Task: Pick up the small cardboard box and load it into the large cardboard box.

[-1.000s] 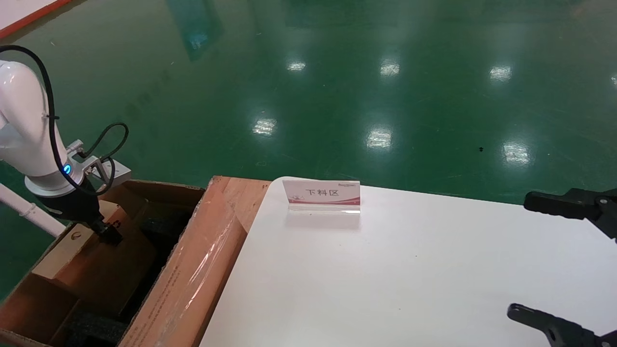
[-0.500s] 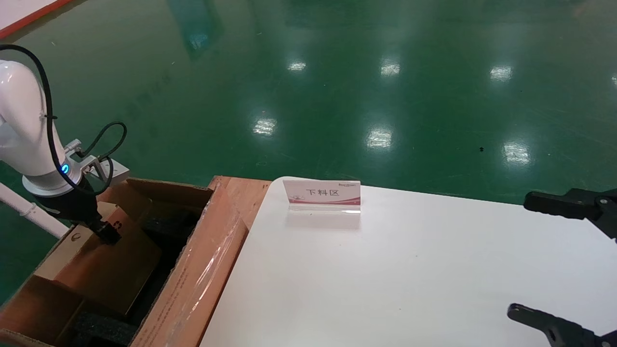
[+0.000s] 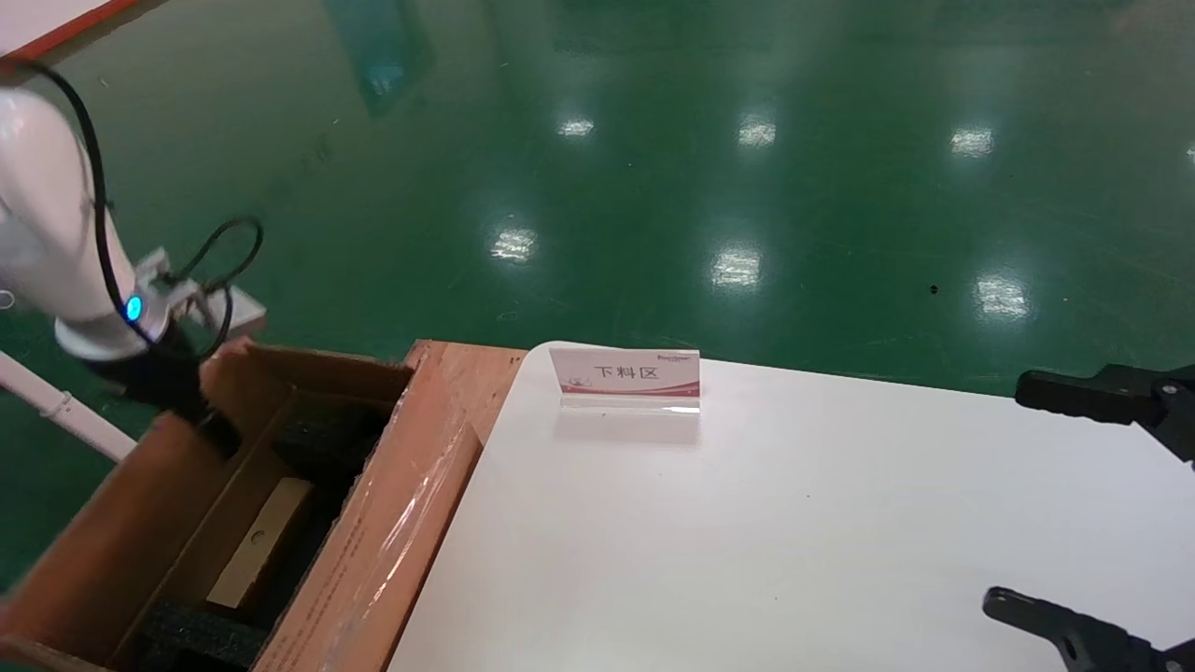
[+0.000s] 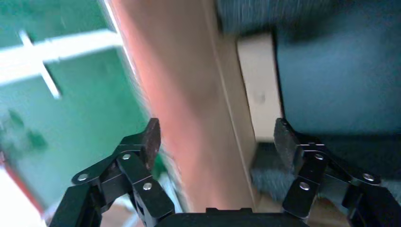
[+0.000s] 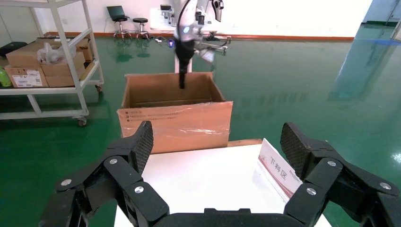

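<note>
The small cardboard box (image 3: 260, 544) has dropped from the left claw (image 4: 215, 137) into the large cardboard box (image 3: 373, 551). That claw now gapes wide, straddling the wall at ten o'clock. The right claw (image 5: 216, 142), wide too, hovers over the table (image 3: 794, 523).

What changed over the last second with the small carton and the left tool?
The small cardboard box was let go: it left the left tool and now lies down in the large cardboard box, between the black foam blocks. The left tool is open, astride the carton's far wall. That wall has swung more upright. Unchanged: the right tool, open over the white table, and the sign.
</note>
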You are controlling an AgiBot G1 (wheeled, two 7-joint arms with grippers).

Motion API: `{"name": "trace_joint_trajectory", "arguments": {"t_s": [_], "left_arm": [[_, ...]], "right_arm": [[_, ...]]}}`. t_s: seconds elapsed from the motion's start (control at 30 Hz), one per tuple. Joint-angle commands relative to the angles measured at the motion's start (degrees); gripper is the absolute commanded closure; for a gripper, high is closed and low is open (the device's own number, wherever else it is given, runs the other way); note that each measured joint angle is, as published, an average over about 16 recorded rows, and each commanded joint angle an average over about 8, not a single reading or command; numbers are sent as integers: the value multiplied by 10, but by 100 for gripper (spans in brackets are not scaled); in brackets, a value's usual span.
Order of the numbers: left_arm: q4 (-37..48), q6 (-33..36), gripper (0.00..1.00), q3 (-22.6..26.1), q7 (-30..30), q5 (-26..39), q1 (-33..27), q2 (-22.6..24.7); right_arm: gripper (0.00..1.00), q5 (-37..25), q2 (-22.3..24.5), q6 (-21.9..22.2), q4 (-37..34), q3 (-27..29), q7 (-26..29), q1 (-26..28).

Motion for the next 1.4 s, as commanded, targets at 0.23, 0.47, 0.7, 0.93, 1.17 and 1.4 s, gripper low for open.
{"name": "trace_joint_trajectory", "arguments": {"t_s": [0.23,0.47,0.7,0.93,1.17,1.4], "left_arm": [[-88,-44,0,-30,43,-18,-85,-24],[-222,-114,0,-65,65,-36,-175,-92],[-308,-157,0,-83,60,-31,-209,-134],[-341,-132,0,-185,91,-41,-148,-143],[-364,-87,0,-325,136,-58,-53,-145],[-387,-41,0,-467,182,-75,43,-147]], "right_arm": [[0,0,0,0,0,0,0,0],[0,0,0,0,0,0,0,0],[0,0,0,0,0,0,0,0],[0,0,0,0,-1,0,-1,0],[0,0,0,0,-1,-1,-1,0],[0,0,0,0,-1,-1,-1,0]]}}
